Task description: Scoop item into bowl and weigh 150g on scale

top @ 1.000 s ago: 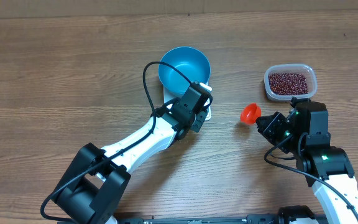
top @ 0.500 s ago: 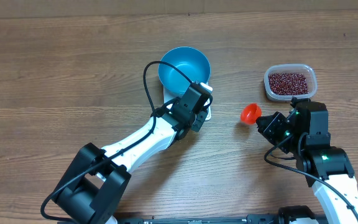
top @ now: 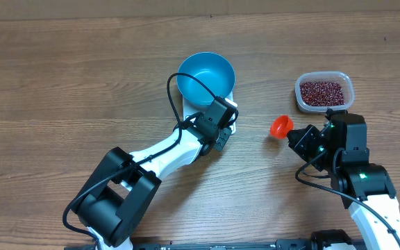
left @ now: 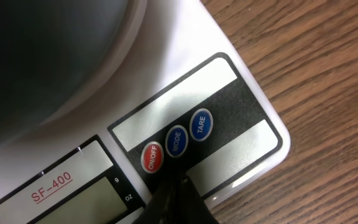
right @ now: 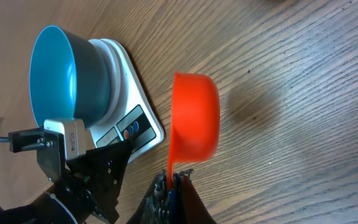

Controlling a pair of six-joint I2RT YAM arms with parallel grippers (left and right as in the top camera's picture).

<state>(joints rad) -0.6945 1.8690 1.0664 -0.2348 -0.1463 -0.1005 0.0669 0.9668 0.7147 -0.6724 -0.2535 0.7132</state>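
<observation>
Orange scoop (right: 194,115) clamped in my right tool (right: 173,182); left tool (left: 176,190), closed empty, beside scale (left: 191,50) ON/OFF button (left: 152,157): I'd press next.

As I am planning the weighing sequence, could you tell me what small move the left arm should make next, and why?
Probably nudge the shut left gripper forward and press the red ON/OFF button: its tip sits just short of it, the blue bowl is already on the scale, and what shows of the display has no digits.
</observation>
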